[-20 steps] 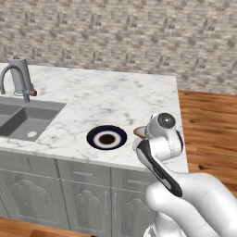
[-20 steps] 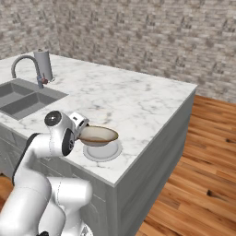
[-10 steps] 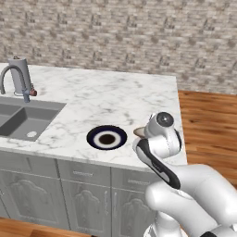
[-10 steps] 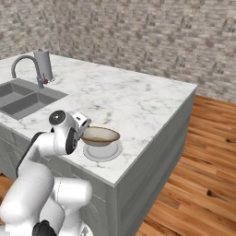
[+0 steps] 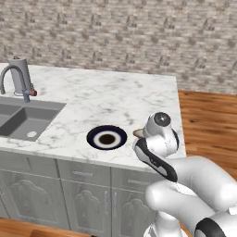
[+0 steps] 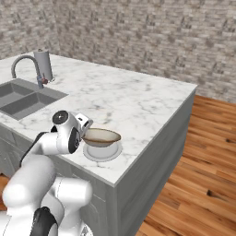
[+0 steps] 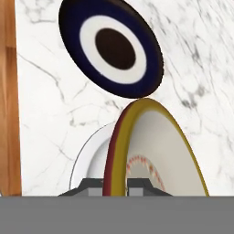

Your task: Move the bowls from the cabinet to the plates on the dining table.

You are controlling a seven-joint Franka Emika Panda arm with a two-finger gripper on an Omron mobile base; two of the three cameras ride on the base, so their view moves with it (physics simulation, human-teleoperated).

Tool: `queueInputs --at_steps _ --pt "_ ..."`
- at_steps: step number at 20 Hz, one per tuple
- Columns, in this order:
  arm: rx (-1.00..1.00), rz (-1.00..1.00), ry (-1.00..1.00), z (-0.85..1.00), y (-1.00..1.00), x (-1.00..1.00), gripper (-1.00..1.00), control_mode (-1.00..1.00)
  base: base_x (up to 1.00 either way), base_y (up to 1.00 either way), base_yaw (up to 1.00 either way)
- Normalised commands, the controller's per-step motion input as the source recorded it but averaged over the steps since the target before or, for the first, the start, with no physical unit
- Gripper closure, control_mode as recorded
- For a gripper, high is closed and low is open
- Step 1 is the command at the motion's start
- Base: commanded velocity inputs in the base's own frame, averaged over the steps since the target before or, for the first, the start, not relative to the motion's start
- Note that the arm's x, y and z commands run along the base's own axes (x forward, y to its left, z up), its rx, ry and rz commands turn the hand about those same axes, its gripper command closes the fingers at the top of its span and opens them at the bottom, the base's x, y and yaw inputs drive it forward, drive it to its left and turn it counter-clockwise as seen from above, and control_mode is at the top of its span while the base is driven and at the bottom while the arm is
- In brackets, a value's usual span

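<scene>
Holding one bowl [image 6: 102, 136] by its near rim, gripper [image 7: 115, 184] clamped on the brownish edge, one dark fingertip on each side of the rim in the hand view. Bowl: olive-tan outside, cream inside, carried level in the right base view, directly above the pale grey plate [image 6: 102, 151]; whether bowl and plate touch cannot be told. In the hand view, seen at a slant, bowl [image 7: 151, 151] overlapping the pale plate [image 7: 89, 160] beneath it.

Second plate [image 5: 107, 137]: dark rim, white ring, dark centre, lying flat on the dining table [image 5: 102, 99], just beside the pale one and apart from it; in the hand view [image 7: 112, 48] above the bowl's rim. Nothing resting on it.

Dining table: white grey-veined marble top, grey panelled base, both plates near its front edge toward the right end.

Sink [image 5: 21, 120] recessed in the top at left, with curved faucet [image 5: 11, 78] behind it. Stone-brick wall [image 5: 120, 37] beyond; wooden floor [image 6: 198, 184] to the right.
</scene>
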Motion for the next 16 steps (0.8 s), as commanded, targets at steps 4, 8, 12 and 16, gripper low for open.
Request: queueInputs --at_steps 4,8,12,16 --pt "-0.01 0.0 0.0 -0.26 -0.01 0.08 1.0 -1.0 0.0 0.0 0.0" --pt "-0.01 0.0 0.0 -0.28 -0.03 0.08 1.0 -1.0 0.0 0.0 0.0" --pt "-0.01 0.0 -0.01 -0.28 -0.05 0.08 1.0 -1.0 0.0 0.0 0.0" --pt "-0.01 0.0 -0.02 -0.28 -0.07 0.08 1.0 -1.0 0.0 0.0 0.0"
